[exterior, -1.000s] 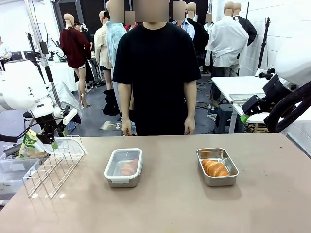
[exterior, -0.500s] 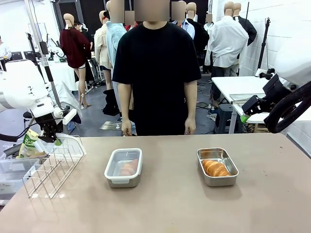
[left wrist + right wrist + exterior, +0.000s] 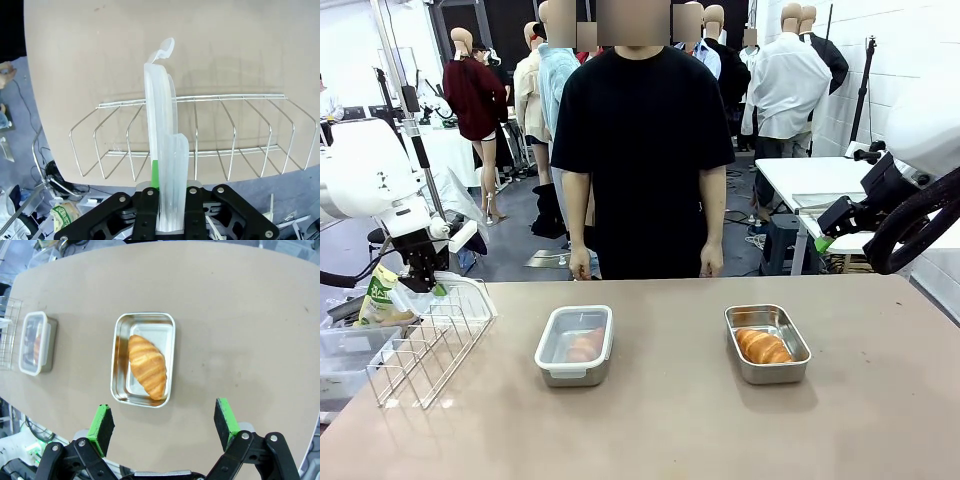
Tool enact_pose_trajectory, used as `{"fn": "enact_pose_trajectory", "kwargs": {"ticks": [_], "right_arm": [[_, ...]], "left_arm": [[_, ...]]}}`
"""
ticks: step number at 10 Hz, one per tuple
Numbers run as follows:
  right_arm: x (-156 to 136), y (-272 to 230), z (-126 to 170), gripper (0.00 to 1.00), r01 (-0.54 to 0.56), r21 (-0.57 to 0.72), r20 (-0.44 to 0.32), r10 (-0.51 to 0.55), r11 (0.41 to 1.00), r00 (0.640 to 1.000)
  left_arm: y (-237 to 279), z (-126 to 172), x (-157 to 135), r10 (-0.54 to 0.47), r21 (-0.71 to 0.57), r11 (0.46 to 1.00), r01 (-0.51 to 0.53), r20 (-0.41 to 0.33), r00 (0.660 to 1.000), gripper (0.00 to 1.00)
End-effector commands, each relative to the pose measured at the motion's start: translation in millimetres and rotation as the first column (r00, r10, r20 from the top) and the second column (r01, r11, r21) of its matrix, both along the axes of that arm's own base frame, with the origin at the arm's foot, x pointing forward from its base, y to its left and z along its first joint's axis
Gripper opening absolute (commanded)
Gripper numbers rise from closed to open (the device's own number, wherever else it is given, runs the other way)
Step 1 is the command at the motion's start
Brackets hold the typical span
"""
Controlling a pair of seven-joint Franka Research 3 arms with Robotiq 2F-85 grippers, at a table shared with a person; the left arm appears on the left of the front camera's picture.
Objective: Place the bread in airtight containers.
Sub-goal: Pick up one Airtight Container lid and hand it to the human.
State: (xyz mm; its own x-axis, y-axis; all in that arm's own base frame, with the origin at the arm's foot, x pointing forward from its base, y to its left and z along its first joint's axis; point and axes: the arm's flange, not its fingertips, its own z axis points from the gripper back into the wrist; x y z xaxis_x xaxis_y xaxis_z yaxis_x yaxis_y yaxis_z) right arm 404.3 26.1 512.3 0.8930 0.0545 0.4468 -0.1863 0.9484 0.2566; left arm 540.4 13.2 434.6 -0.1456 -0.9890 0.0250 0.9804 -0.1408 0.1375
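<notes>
One croissant [image 3: 761, 346] lies in the open steel container [image 3: 772, 374] at right of centre; the right wrist view has this croissant [image 3: 146, 366] in its tub [image 3: 119, 365] below my open right gripper [image 3: 164, 421], which hangs high above the table. Another container [image 3: 570, 376] at left of centre wears a translucent lid, with a croissant faintly visible through it. My left gripper [image 3: 432, 288] hovers over the wire rack [image 3: 420, 345]. Seen from the left wrist, this gripper [image 3: 167, 200] is shut on a translucent white lid [image 3: 162, 150], held edge-on and upright.
A person [image 3: 642, 150] in black stands at the far edge, arms down. The rack's wires [image 3: 200, 135] stand under the held lid near the table's left edge. A clear bin with a green packet [image 3: 382, 300] sits beyond that edge.
My left gripper's jaws have closed on the lid at the rack and the hand has stayed at the same height. Right arm, containers and person are unchanged.
</notes>
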Motion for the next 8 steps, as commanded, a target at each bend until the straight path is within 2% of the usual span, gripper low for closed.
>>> {"fn": "enact_pose_trajectory", "kwargs": {"ticks": [1,4,5,6,8], "right_arm": [[0,1,-1,1.0,-0.001,0.001,0.0,0.001,1.0,1.0],[0,1,-1,1.0,-0.001,0.001,0.0,0.001,1.0,1.0],[0,1,-1,1.0,-0.001,0.001,0.0,0.001,1.0,1.0],[0,1,-1,1.0,-0.001,0.001,0.0,0.001,1.0,1.0],[0,1,-1,1.0,-0.001,0.001,0.0,0.001,1.0,1.0]], "left_arm": [[0,-2,-1,0.0,0.001,1.0,0.0,0.003,1.0,0.0],[-2,0,0,-0.003,0.001,1.0,0.003,0.002,1.0,0.0],[-8,31,-16,0.05,0.051,0.997,-0.052,0.042,0.998,0.0],[-15,53,-30,0.053,0.089,0.994,-0.058,0.061,0.997,0.0],[-24,88,-54,0.031,0.096,0.994,-0.046,0.152,0.988,0.0]]}}
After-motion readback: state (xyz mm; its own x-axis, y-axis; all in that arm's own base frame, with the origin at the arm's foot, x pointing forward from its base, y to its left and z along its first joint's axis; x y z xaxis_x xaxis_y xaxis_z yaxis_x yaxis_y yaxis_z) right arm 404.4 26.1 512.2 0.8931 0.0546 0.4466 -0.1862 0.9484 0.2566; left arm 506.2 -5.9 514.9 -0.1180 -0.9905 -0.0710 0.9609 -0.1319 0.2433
